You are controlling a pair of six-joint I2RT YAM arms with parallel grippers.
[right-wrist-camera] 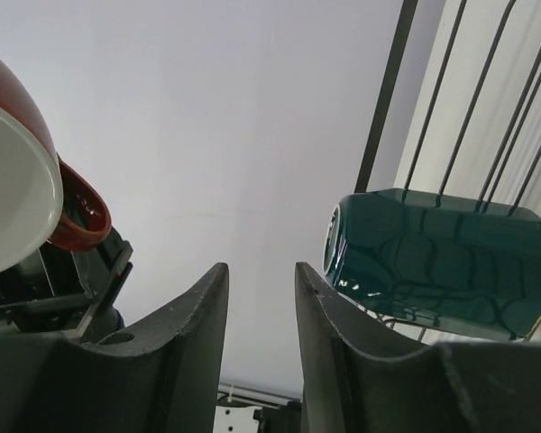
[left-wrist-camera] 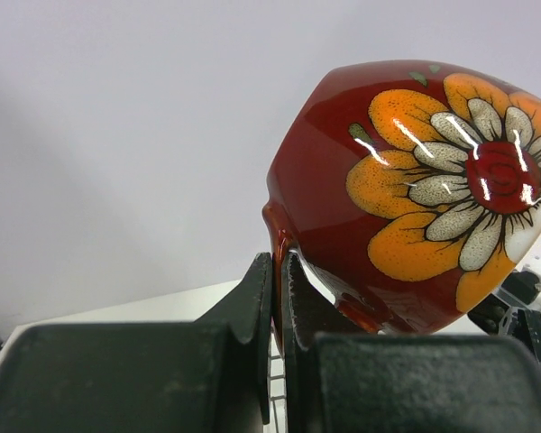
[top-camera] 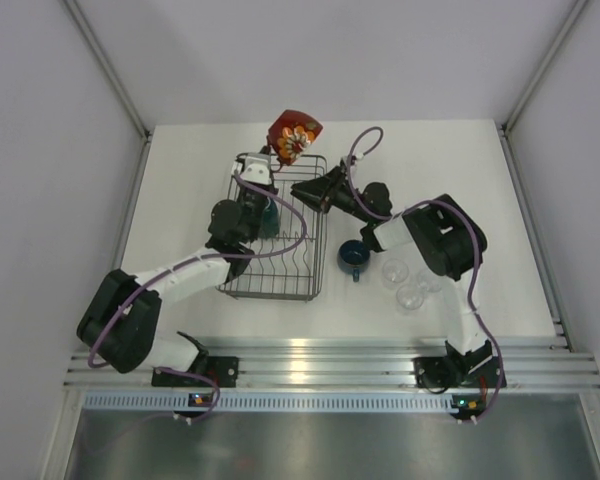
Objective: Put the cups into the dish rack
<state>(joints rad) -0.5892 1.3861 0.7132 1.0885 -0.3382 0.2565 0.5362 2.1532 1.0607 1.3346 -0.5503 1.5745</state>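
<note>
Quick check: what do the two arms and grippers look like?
The left arm and right arm each have white links, bulky black joint housings and a looping purple cable. The left gripper and right gripper are matte black, each with two flat tapered fingers.

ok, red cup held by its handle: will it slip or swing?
The red cup has sharp glaze highlights: likely slippery. The left gripper pinches only the handle, weight off to one side: it may pivot. Looks ceramic: probably rigid, chippable.

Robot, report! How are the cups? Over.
Left end effector shut on red flowered cup, far end of dish rack. Right end effector open, empty. Teal mug racked. Nothing blocking.
</note>
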